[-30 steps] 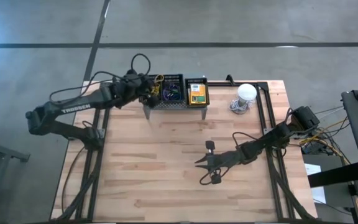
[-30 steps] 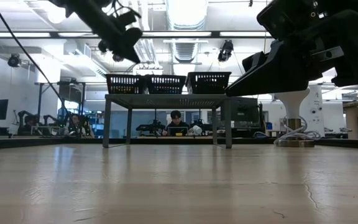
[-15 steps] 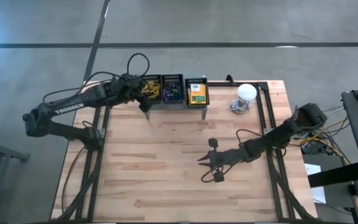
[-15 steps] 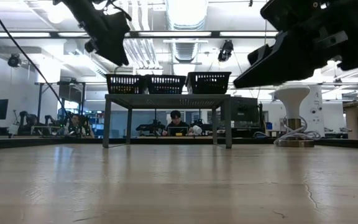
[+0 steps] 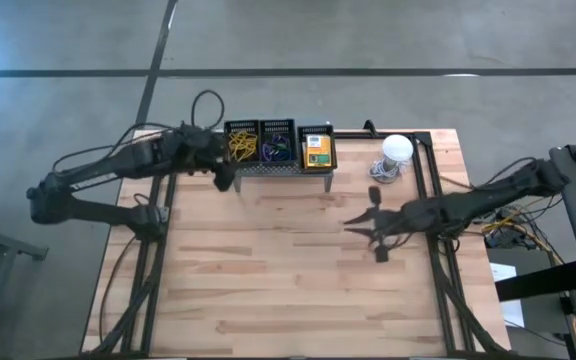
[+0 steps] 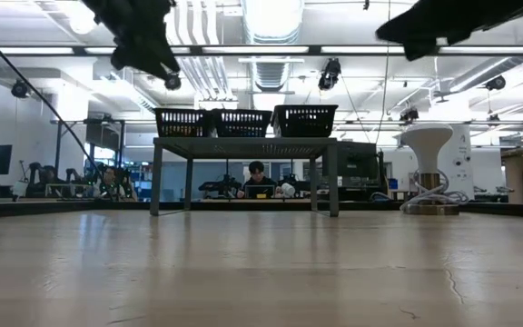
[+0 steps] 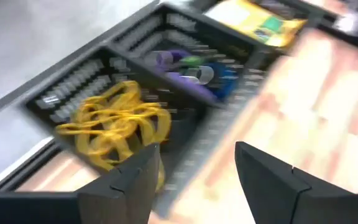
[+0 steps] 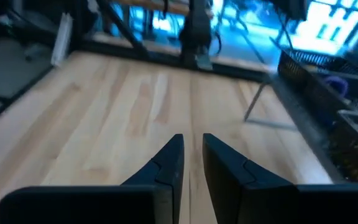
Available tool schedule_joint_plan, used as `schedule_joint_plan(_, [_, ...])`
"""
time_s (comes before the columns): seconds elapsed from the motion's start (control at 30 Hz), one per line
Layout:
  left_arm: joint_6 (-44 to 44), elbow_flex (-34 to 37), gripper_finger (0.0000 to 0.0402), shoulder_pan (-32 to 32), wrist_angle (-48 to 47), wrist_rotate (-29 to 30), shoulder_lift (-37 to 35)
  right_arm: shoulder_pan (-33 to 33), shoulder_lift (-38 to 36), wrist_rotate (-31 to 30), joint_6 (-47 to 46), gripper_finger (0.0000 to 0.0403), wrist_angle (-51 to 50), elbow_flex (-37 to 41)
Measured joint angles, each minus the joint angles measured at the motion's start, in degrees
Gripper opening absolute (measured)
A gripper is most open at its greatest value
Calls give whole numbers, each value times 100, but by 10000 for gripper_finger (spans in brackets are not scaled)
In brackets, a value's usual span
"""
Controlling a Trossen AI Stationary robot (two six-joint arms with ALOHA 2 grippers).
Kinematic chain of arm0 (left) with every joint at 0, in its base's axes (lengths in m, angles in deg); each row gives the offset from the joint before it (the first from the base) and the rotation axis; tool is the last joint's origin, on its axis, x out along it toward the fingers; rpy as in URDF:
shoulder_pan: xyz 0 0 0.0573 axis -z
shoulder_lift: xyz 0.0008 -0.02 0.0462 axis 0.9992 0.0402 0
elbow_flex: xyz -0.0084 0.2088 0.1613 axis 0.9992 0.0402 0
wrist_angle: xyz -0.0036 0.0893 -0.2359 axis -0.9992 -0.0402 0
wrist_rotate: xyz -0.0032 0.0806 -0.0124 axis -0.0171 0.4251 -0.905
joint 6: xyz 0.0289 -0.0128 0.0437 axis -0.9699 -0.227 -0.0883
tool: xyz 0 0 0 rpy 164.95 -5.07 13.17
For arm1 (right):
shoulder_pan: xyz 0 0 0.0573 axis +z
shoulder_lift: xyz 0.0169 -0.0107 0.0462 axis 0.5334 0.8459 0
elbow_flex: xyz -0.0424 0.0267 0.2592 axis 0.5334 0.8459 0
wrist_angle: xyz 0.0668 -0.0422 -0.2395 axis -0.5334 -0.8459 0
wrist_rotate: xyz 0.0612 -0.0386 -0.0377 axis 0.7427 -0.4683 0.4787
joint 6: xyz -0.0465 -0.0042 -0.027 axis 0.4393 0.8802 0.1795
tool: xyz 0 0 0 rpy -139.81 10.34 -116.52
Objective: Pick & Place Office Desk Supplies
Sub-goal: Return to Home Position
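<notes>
Yellow rubber bands (image 7: 118,127) lie heaped in the left bin (image 7: 73,84), just ahead of and below the left gripper (image 7: 197,149), whose fingers stand wide apart and empty. Risk: one loop seems to reach the bin's near rim beside a finger, and a low swing away could hook it and drag bands out, or clip the stand (image 6: 243,143). Right gripper (image 8: 192,138), fingers nearly together and holding nothing, hangs above bare table (image 8: 123,112). Cannot tell whether that loop overhangs. Low view shows only bin fronts, contents hidden.
</notes>
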Motion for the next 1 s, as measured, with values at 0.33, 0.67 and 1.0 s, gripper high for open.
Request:
schedule_joint_plan(0.33, [94, 1031, 191, 1702, 1674, 415, -252, -1473, -2690, 1872, -328, 12, -37, 1321])
schedule_joint_plan(0.67, [49, 2231, 186, 2261, 3313, 468, -523, -1789, -4803, 1828, -835, 8, -21, 2653])
schedule_joint_plan(1.0, [48, 3202, 186, 2257, 3848, 481, -1408, -1789, -5212, 642, -1270, 8, -426, 2907])
